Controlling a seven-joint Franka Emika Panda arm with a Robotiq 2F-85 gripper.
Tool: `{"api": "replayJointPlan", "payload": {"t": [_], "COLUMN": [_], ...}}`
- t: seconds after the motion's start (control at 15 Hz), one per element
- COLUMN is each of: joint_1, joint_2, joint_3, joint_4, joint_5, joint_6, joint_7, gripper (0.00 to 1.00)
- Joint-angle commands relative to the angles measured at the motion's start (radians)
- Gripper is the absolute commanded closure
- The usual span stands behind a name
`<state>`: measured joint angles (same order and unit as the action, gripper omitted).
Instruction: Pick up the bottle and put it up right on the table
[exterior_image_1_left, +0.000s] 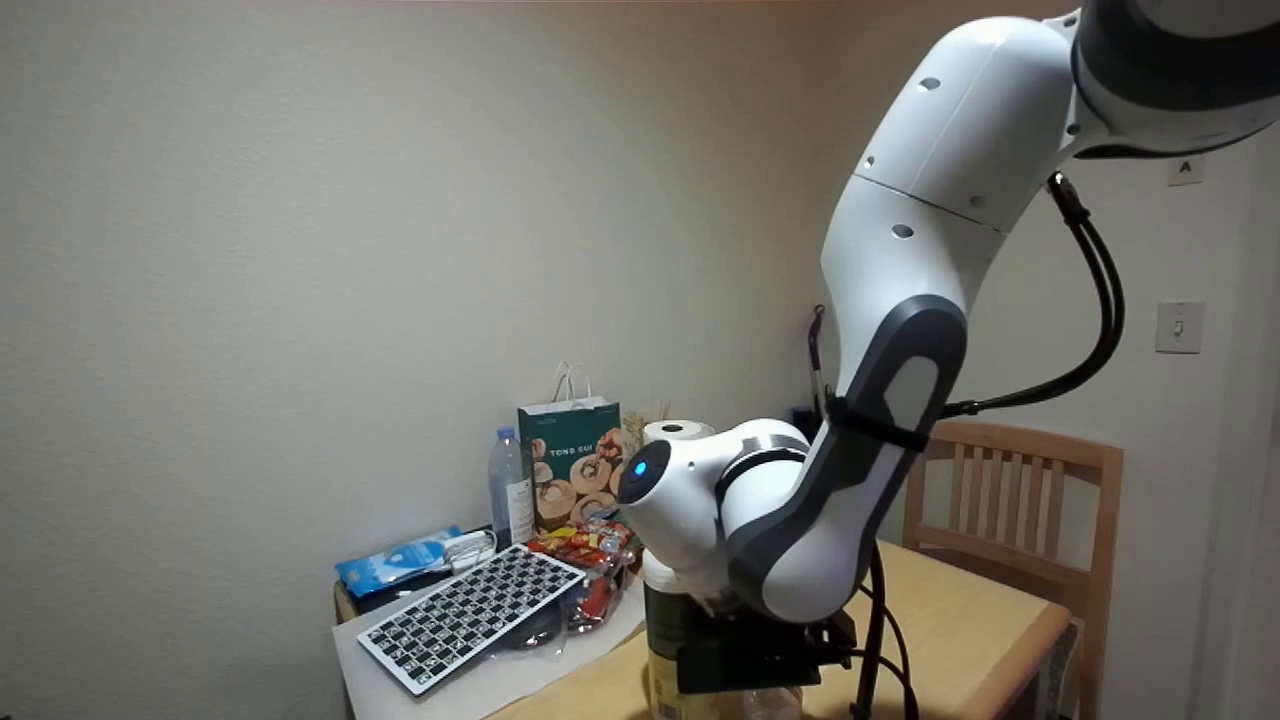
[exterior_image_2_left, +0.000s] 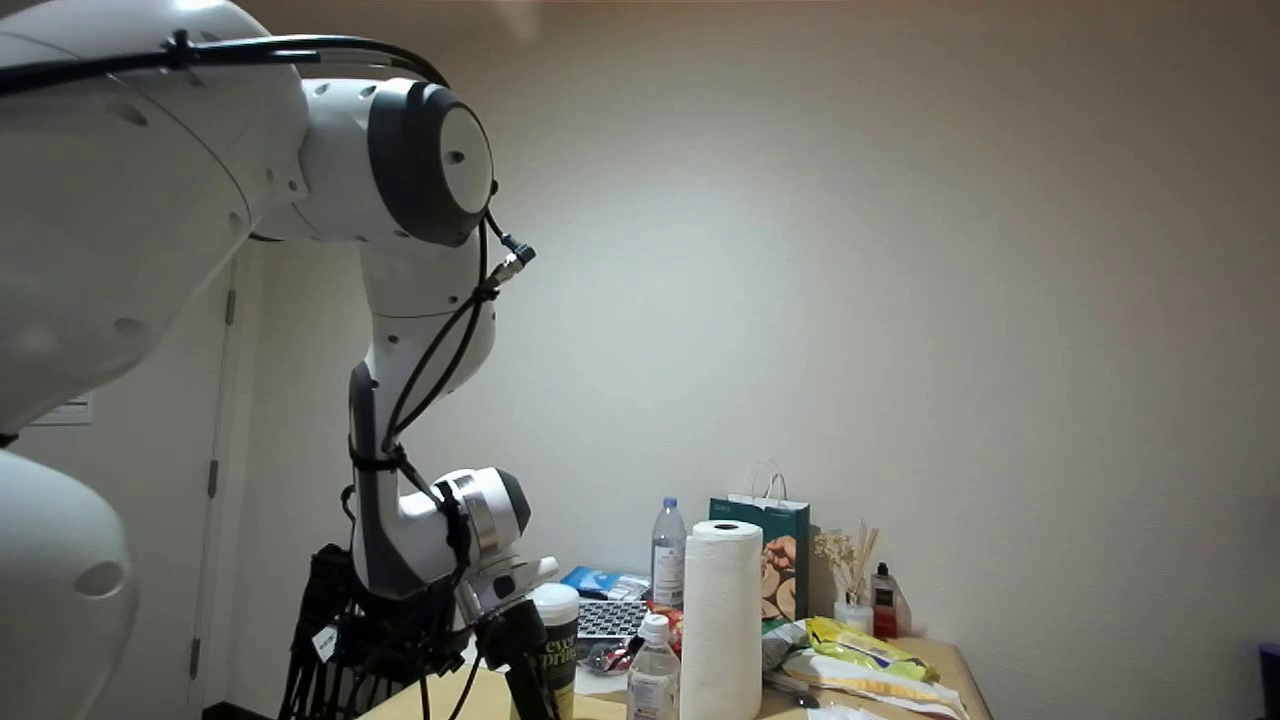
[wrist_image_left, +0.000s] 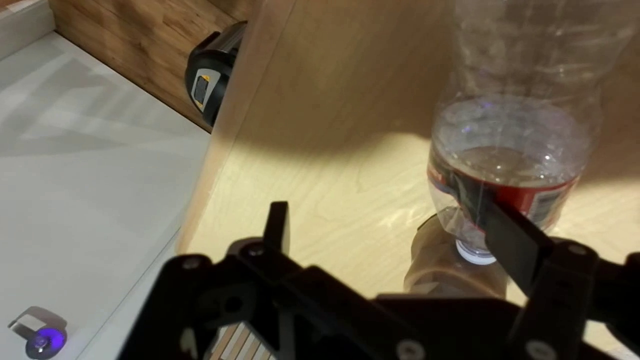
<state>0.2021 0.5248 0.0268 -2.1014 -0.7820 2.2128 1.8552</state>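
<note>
My black two-fingered end effector stood wide near the clear, round, red-labelled plastic bottle, presumably to straddle it.

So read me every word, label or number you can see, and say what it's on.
"TONG GUI", second G uncertain: green bag.
"A": wall sign.
"ever" above "prima", apparently, cut off: dark container.
Too small or blurred: red-labelled bottle, blue-capped bottle, blue packet and the rest.
</note>
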Motion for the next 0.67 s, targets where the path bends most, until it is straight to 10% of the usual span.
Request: {"api": "replayJointPlan", "payload": {"t": [0.0, 0.6], "joint_1": [-0.006, -0.072], "joint_2": [0.019, 0.116], "joint_3": [-0.013, -0.007], "joint_4": [0.006, 0.053], "joint_5": [-0.004, 0.141], "joint_6": [0.089, 0.276], "joint_7": [-0.023, -0.227], "gripper": [0.0, 0.0]}}
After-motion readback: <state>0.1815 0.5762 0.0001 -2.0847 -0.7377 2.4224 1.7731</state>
